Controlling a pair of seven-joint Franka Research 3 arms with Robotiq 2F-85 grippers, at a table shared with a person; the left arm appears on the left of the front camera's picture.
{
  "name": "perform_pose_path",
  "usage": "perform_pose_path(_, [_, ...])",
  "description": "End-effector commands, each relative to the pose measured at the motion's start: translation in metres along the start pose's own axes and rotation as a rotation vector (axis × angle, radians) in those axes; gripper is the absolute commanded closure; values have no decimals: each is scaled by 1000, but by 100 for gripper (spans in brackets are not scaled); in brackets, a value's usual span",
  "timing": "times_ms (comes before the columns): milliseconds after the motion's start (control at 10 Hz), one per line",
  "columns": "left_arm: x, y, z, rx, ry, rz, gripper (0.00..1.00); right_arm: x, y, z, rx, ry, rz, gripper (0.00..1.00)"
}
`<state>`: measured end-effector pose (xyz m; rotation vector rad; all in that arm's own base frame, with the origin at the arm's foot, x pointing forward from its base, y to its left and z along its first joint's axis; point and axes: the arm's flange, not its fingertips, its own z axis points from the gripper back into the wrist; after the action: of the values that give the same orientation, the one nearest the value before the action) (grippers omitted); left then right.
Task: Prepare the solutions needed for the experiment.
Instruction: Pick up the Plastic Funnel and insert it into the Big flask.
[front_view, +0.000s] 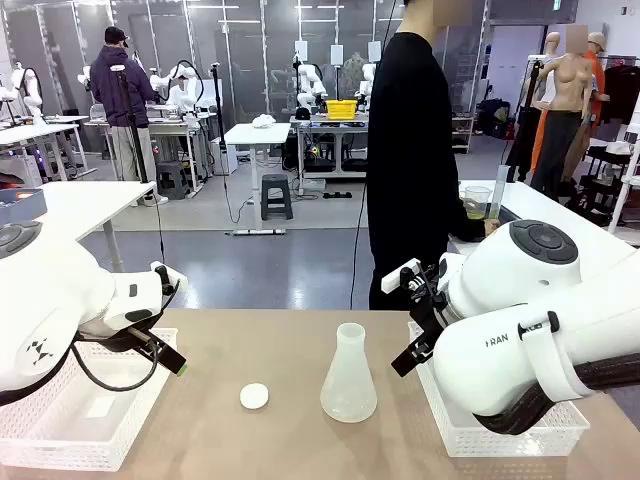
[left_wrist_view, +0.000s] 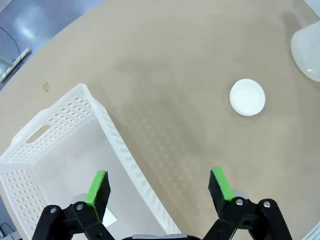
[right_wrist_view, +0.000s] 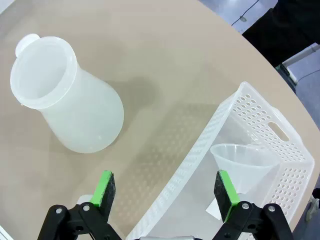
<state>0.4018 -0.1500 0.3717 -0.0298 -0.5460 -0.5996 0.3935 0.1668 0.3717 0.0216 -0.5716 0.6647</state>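
The solutions (front_view: 476, 211) show as pale yellow-green liquid low in a clear beaker on the far right table, by the person's hand (front_view: 490, 228). A frosted white conical flask (front_view: 349, 375) (right_wrist_view: 75, 100) stands upright at mid table, and it looks empty from above. My left gripper (front_view: 170, 355) (left_wrist_view: 159, 179) hangs open above the right wall of the left basket (left_wrist_view: 50, 150), holding nothing. My right gripper (front_view: 412, 352) (right_wrist_view: 164, 181) hangs open above the left wall of the right basket (right_wrist_view: 260, 107), also holding nothing.
A small white round disc (front_view: 254, 396) (left_wrist_view: 247, 97) lies on the table left of the flask. A clear funnel (right_wrist_view: 242, 165) sits in the right basket. A person in black (front_view: 410, 150) stands at the far side, turned toward the right table, where a tall cylinder (front_view: 499, 195) stands.
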Motion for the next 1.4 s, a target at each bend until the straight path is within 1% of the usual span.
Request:
perform_pose_path(0, [0,0,0,0,0,0,0,0,0,0,0,0,0,0])
perform_pose_path(1300, [0,0,0,0,0,0,0,0,0,0,0,0,0,0])
